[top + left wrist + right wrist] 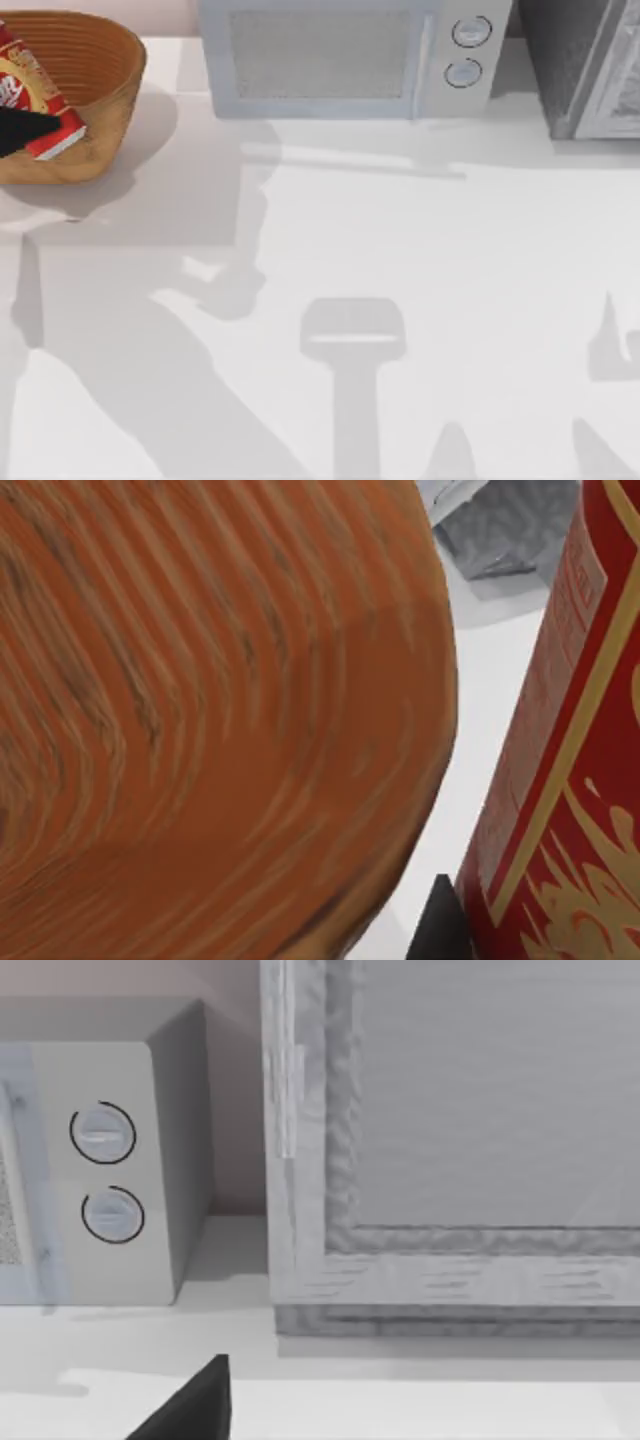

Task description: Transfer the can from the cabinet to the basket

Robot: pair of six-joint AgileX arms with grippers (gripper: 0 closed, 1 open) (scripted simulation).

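Can being held over basket.
Left tool (25,128) is gripping the can (30,90) above the basket (100,60); releasing tilted risks it toppling against the rim.

Little of my own body shows. My left claw (22,130) appears from above as a flat, matte black wedge with a pointed tip, without markings, screws or cables. At each wrist camera, one black finger (190,1410) shows as a plain, dark, sharp-edged triangle.
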